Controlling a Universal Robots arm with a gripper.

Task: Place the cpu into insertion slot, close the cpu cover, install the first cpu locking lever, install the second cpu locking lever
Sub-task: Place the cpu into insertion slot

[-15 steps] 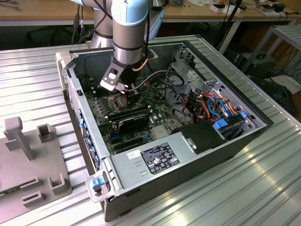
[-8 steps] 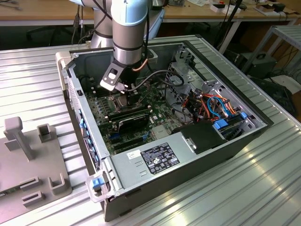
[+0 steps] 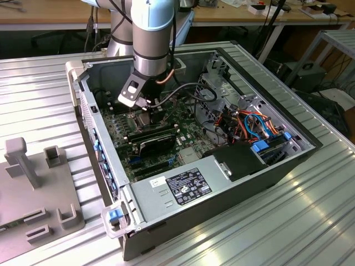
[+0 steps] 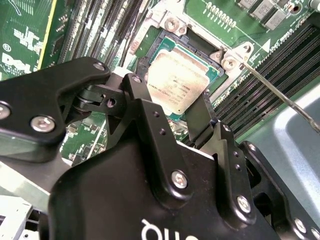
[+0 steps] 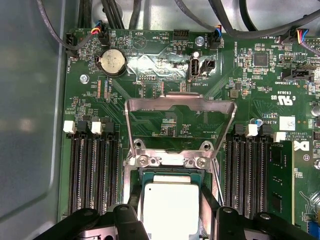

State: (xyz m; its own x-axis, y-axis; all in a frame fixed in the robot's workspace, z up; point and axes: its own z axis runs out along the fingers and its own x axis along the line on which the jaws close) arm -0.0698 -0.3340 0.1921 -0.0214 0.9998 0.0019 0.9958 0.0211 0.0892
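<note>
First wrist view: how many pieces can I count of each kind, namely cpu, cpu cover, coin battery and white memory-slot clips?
cpu: 1
cpu cover: 1
coin battery: 1
white memory-slot clips: 4
Total: 7

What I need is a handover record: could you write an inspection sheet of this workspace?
Surface: ribbed metal table; open computer case on it.
Job's things: cpu at the insertion slot, seated or not unclear; cpu cover hinged up, open.
Clutter: grey fixture block, exterior view's left.
Grippers: gripper shut on the cpu's opposite edges.
Cables: orange and blue cables inside the case.
Surroundings: wooden benches behind.
</note>
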